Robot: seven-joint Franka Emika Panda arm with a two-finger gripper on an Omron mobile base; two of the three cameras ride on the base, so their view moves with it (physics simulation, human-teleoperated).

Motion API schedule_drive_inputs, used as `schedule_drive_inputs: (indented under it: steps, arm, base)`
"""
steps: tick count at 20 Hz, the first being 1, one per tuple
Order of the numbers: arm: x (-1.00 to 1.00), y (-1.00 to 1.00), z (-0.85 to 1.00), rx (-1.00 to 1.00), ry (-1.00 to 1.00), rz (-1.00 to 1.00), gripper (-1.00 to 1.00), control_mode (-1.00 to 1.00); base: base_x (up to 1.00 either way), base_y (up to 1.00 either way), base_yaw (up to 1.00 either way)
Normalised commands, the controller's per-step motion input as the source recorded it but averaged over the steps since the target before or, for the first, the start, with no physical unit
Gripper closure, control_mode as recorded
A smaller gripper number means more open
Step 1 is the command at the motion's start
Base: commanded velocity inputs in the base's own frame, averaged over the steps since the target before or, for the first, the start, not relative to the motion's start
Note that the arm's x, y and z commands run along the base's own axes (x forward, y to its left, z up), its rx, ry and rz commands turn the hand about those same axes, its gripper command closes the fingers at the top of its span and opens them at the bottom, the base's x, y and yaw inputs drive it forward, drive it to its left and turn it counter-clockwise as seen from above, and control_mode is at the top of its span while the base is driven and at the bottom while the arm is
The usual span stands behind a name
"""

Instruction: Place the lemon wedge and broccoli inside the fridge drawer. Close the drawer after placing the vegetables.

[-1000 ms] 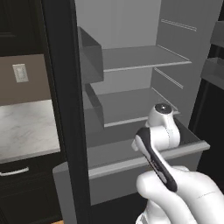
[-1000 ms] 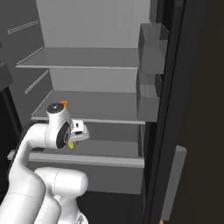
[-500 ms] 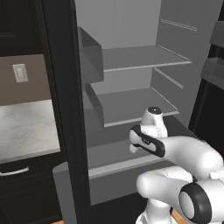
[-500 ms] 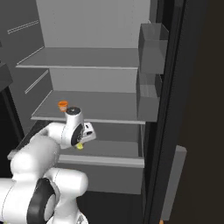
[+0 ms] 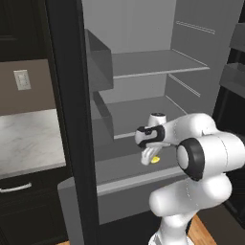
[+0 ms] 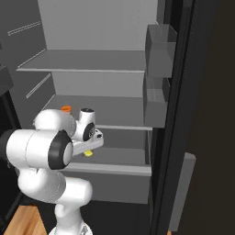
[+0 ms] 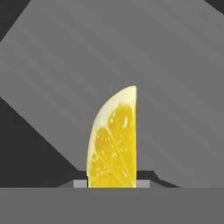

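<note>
A lemon wedge (image 7: 114, 140) sits clamped between the two fingertips of the robot's gripper (image 5: 149, 158), its pale rind curving on one side and its wet yellow flesh facing the hand camera. In the left base view the wedge (image 5: 154, 159) shows as a small yellow spot under the hand, held over the open fridge drawer (image 5: 124, 179) and not touching its floor. From the right base view the same yellow slice (image 6: 88, 153) hangs just below the gripper (image 6: 90, 148), above the left half of the drawer (image 6: 114, 169).

The drawer is pulled out toward the robot, its flat grey front panel nearest the base and its grey floor lying under the wedge in the hand view. The white arm (image 5: 203, 153) bends in from the near side, its wrist reaching over the drawer's front edge.

Above the drawer run two flat grey shelves (image 6: 92, 62). A small orange cup (image 6: 66, 109) stands on the lower shelf, at its left, partly behind the arm. Grey door bins (image 6: 158, 43) hang on the open fridge door at the right. Left of the fridge, a pale marble counter (image 5: 26, 139) runs below a wall outlet (image 5: 21, 79).
</note>
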Motion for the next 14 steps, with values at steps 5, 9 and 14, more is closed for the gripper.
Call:
schedule_drive_inputs:
  steps: [5,9,14]
  arm:
    - [-0.75,0.00,-0.23,0.00,0.04,0.10,1.00,-1.00]
    - [-0.90,0.00,-0.10,0.00,0.04,0.07,1.00,-1.00]
    - [-0.34,0.00,0.05,0.00,0.13,0.07,1.00,-1.00]
  base:
    - [0.00,0.00,0.00]
    - [0.00,0.00,0.00]
    - [0.00,0.00,0.00]
